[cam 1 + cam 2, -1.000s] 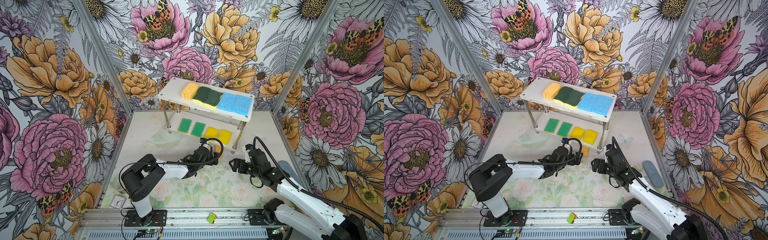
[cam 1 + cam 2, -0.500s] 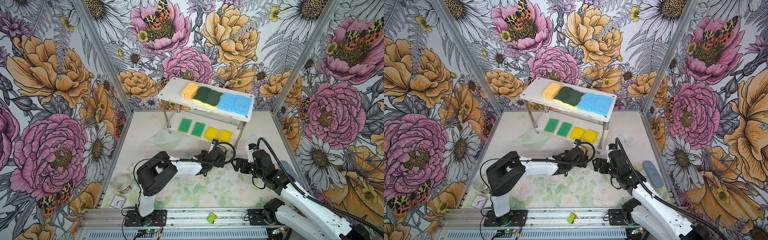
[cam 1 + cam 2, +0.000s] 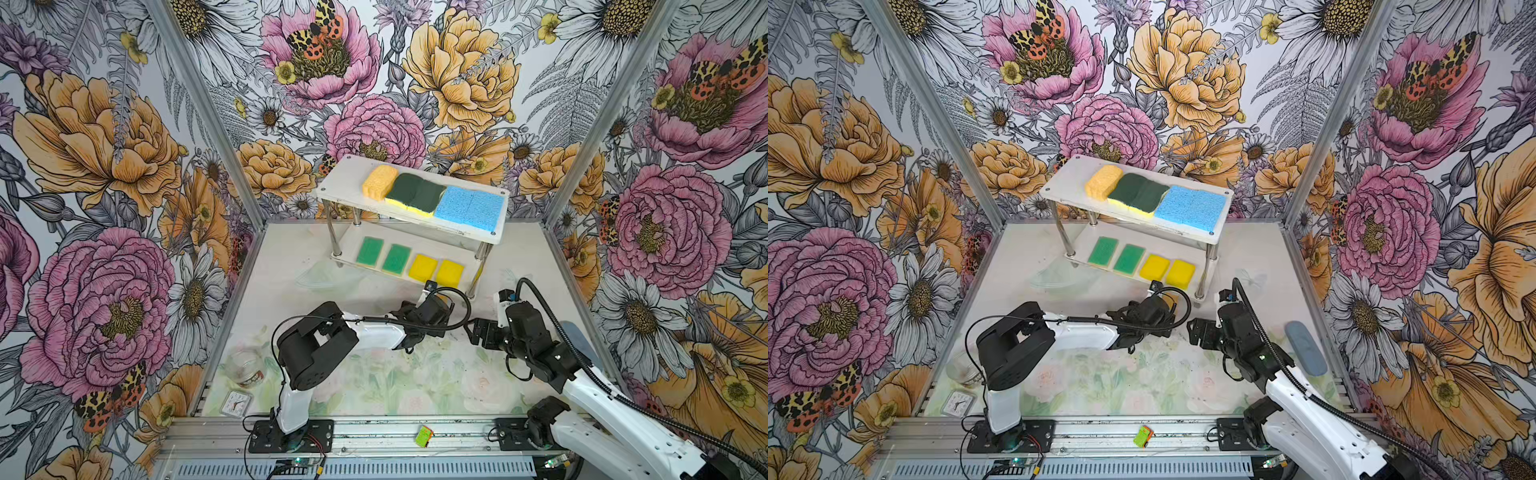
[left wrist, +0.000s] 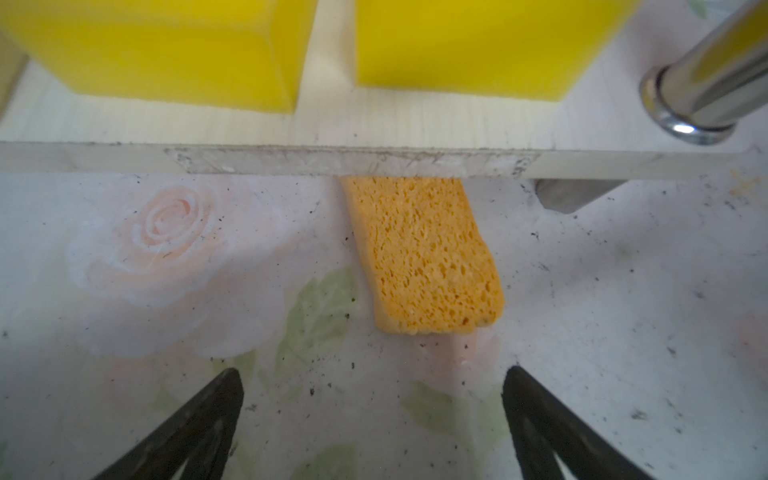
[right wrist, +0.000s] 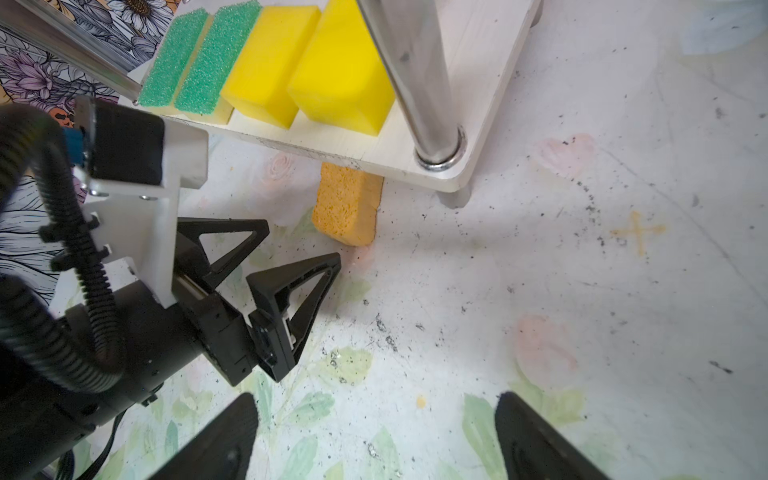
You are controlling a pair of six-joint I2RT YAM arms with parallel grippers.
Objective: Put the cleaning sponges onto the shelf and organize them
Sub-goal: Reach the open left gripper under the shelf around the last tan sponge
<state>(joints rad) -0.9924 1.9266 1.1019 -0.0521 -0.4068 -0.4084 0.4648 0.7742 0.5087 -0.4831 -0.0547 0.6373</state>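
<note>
Left wrist view: orange porous sponge [image 4: 424,253] lies on the desk [image 4: 166,291], one end tucked under the shelf [image 4: 374,124] lower board, which carries two plain yellow sponges [image 4: 166,45]. Left gripper [image 4: 372,376] jaws apart, empty, just short of it. Right gripper [image 5: 376,401] jaws apart, empty.

Left arm [image 3: 374,334] lay stretched low toward the middle, left tool [image 5: 301,241] spread wide, holding nothing. Right arm [image 3: 590,386] angled inward, right tool [image 5: 376,397] likewise parted and empty, near it.

Porous orange sponge [image 4: 424,253] — glossy metal post [image 4: 706,95]
</note>
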